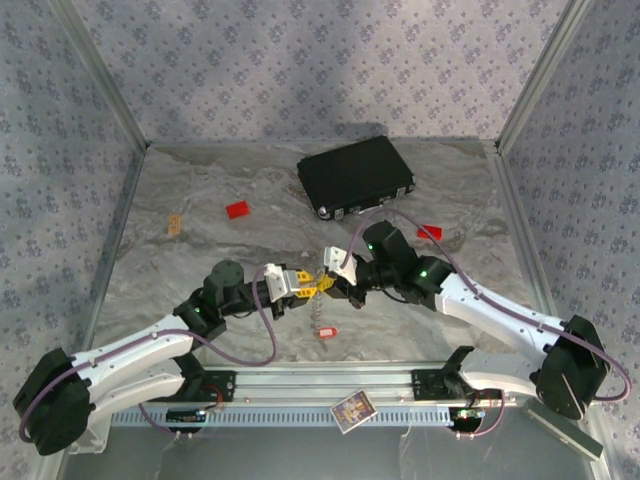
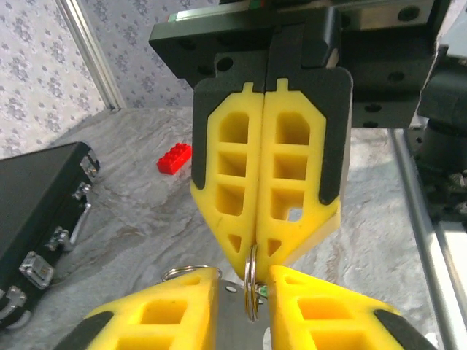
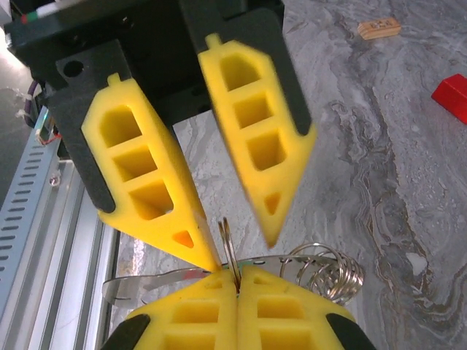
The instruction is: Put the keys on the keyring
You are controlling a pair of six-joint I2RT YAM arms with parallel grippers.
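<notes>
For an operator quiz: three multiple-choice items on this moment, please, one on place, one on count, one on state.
1. The black case lies: A) at the far side of the table B) between the arm bases C) against the left wall.
2. Red blocks on the table: A) one B) two C) four.
3. The right tool is: A) wide open B) shut on the keyring C) shut on nothing.
Answers: 1A, top view shows it farthest back; 2B, one left of the case, one right; 3B, it pinches the ring's edge.
</notes>
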